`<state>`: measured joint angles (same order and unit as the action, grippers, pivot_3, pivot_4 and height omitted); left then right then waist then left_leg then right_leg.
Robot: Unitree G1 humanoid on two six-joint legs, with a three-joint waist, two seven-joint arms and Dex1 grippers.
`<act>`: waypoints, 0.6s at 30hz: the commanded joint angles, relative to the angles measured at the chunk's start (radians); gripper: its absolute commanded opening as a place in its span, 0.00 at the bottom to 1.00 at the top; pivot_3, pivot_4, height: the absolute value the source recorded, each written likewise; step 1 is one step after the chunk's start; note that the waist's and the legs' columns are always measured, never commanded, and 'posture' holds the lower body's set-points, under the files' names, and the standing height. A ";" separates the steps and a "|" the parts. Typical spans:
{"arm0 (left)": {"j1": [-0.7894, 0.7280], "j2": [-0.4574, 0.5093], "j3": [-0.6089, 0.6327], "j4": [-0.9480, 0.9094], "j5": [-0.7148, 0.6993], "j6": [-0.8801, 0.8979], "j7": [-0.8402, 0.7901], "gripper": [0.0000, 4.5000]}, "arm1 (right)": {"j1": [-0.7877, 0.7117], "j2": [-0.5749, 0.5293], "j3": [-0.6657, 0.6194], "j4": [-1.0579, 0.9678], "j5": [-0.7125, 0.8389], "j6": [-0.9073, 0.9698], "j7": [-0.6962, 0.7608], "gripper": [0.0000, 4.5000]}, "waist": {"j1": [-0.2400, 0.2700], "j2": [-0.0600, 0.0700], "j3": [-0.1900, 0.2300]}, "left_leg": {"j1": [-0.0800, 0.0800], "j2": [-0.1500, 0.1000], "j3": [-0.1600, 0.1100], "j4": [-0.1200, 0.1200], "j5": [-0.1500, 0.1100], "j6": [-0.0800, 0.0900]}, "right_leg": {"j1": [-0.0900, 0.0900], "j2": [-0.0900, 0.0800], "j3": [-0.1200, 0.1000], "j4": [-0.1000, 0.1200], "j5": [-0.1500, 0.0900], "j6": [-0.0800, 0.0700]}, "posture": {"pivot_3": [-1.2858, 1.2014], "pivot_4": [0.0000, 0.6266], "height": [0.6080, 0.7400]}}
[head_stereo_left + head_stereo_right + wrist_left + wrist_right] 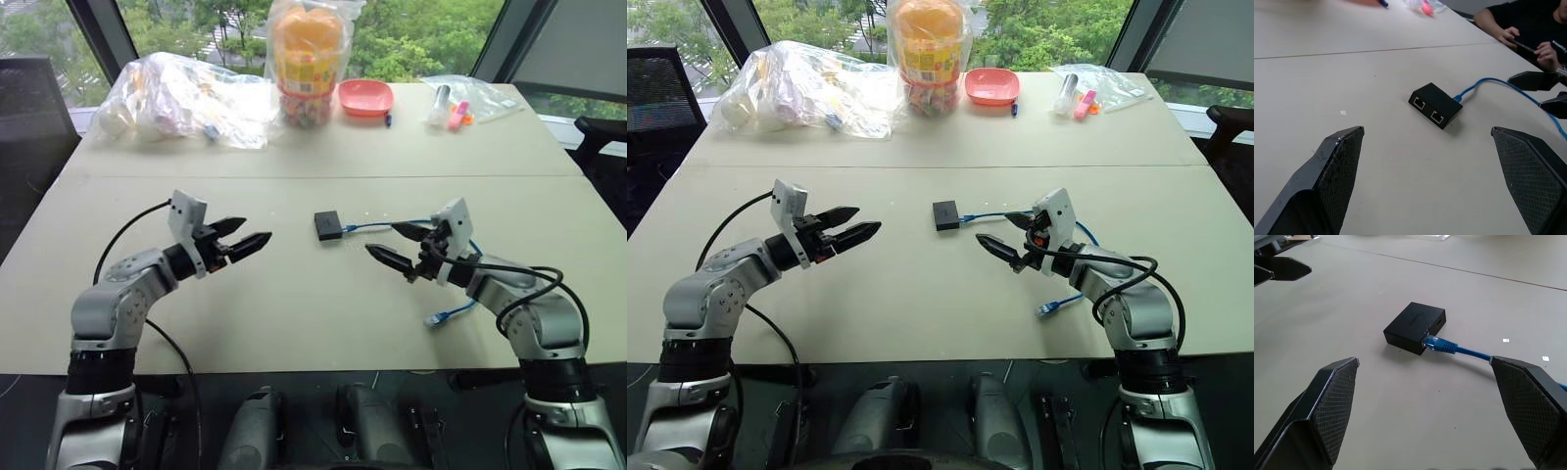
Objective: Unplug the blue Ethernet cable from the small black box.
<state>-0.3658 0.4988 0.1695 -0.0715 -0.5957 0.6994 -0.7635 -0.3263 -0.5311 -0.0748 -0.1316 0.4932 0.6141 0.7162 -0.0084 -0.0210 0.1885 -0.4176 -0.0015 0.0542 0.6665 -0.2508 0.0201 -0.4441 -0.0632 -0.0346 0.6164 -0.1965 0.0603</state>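
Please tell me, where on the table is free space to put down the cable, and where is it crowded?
Bare tabletop lies between the left gripper and the small black box, and along the near edge. The blue Ethernet cable borders it beside the right gripper. The far edge is crowded: plastic bags, a candy jar, a pink bowl.

The small black box [328, 225] lay flat near the middle of the worktop [294, 313], between the left claw [242, 237] and the right claw [397, 245], both down near the surface and apart from it. The blue Ethernet cable [377, 226] was plugged into the box's right edge and ran rightward past the right claw, its free plug [437, 317] lying nearer the front edge. Along the far edge stood bags [186, 98], a jar [309, 64] and a bowl [365, 97].
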 commanded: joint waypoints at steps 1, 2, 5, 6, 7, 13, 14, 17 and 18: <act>-0.011 0.028 -0.025 0.004 0.035 -0.065 -0.040 0.96 | -0.017 -0.020 -0.013 -0.010 -0.009 -0.025 0.012 1.00 | 0.000 0.000 0.000 | 0.000 0.000 0.000 0.000 0.000 0.000 | 0.000 0.000 0.000 0.000 0.000 0.000 | 0.52 0.24 1.00; -0.010 0.026 -0.027 0.010 0.037 -0.072 -0.044 0.96 | -0.016 -0.021 -0.014 -0.011 -0.009 -0.026 0.012 1.00 | 0.000 0.000 0.000 | 0.000 0.000 0.000 0.000 0.000 0.000 | 0.000 0.000 0.000 0.000 0.000 0.000 | 0.52 0.24 1.00; -0.026 0.016 -0.026 0.037 0.032 -0.085 -0.047 0.96 | -0.016 -0.022 -0.011 -0.011 -0.019 -0.036 0.011 1.00 | 0.002 0.000 0.000 | 0.000 0.000 0.000 0.000 0.000 0.000 | 0.000 0.000 0.000 0.000 0.000 0.000 | 0.52 0.24 1.00; -0.029 0.017 -0.029 0.042 0.036 -0.088 -0.048 0.96 | -0.016 -0.021 -0.011 -0.012 -0.022 -0.038 0.012 1.00 | 0.001 0.000 0.000 | 0.000 0.000 0.000 0.000 0.000 0.000 | 0.000 0.000 0.000 0.000 0.000 0.000 | 0.52 0.24 1.00; -0.031 0.019 -0.031 0.045 0.037 -0.090 -0.050 0.96 | -0.016 -0.020 -0.010 -0.012 -0.024 -0.039 0.011 1.00 | 0.001 0.000 0.000 | 0.000 0.000 0.000 0.000 0.000 0.000 | 0.000 0.000 0.000 0.000 0.000 0.000 | 0.52 0.24 1.00; -0.040 0.038 -0.057 0.063 0.060 -0.098 -0.075 0.96 | -0.029 -0.031 0.012 0.005 -0.056 -0.066 0.036 1.00 | 0.000 0.000 0.000 | 0.000 0.000 0.000 0.000 0.000 0.000 | 0.000 0.000 0.000 0.000 0.000 0.000 | 0.52 0.24 1.00; -0.042 0.043 -0.066 0.068 0.071 -0.110 -0.086 0.96 | -0.038 -0.034 0.024 0.018 -0.070 -0.080 0.047 1.00 | 0.000 0.000 0.000 | 0.000 0.000 0.000 0.000 0.000 0.000 | 0.000 0.000 0.000 0.000 0.000 0.000 | 0.52 0.24 1.00; -0.053 0.064 -0.094 0.084 0.095 -0.132 -0.123 0.96 | -0.074 -0.038 0.063 0.065 -0.107 -0.124 0.080 1.00 | -0.002 0.000 0.000 | 0.000 0.000 0.000 0.000 0.000 0.000 | 0.000 0.000 0.000 0.000 0.000 0.000 | 0.52 0.24 1.00; -0.063 0.072 -0.101 0.097 0.102 -0.138 -0.137 0.96 | -0.093 -0.035 0.077 0.091 -0.120 -0.141 0.092 1.00 | -0.002 0.000 0.000 | 0.000 0.000 0.000 0.000 0.000 0.000 | 0.000 0.000 0.000 0.000 0.000 0.000 | 0.52 0.24 1.00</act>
<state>-0.4008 0.5515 0.0753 0.0232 -0.5072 0.5930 -0.8730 -0.3826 -0.5620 -0.0087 -0.0553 0.3923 0.5161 0.7843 -0.0102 -0.0210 0.1885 -0.4173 -0.0014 0.0547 0.6664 -0.2508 0.0201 -0.4441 -0.0634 -0.0345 0.6162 -0.1965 0.0602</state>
